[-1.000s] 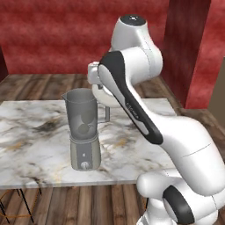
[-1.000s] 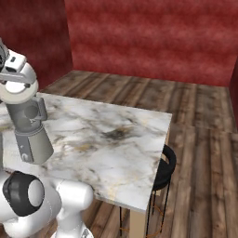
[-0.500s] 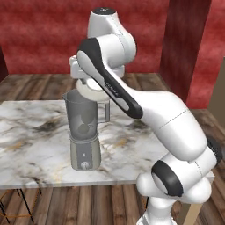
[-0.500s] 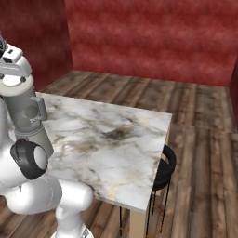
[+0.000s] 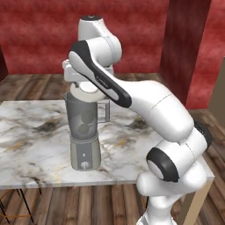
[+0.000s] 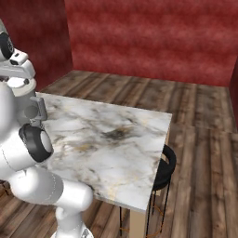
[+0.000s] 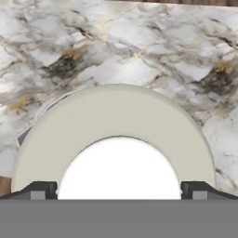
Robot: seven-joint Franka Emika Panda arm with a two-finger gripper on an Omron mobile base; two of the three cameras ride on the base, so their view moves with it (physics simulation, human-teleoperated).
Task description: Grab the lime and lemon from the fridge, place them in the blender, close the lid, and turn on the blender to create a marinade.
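Observation:
The blender (image 5: 84, 147) stands on the marble table (image 5: 30, 136), its grey base carrying a small round knob (image 5: 85, 165). Two round fruits (image 5: 85, 123) show dimly through the smoky jar; I cannot tell the lime from the lemon. The white lid (image 5: 83, 91) lies at the jar's mouth. My gripper (image 5: 80, 83) hangs straight over it, closed on the lid, with one fingertip on each side of its middle (image 7: 116, 116). In the hand view the gripper (image 7: 118, 191) straddles the lid's raised white middle. From the right, the gripper (image 6: 16, 78) is above the jar (image 6: 33, 111). The fridge is out of view.
The table (image 6: 116, 139) stretches bare to the right of the blender. A black round stool (image 6: 163, 162) stands at its right edge. Red walls close the room behind, and a dark red pillar (image 5: 184, 48) rises at the right.
The hand has shifted a little left to sit over the jar's mouth, and the elbow has swung up and over. The jaws stayed equally wide. The blender has not moved.

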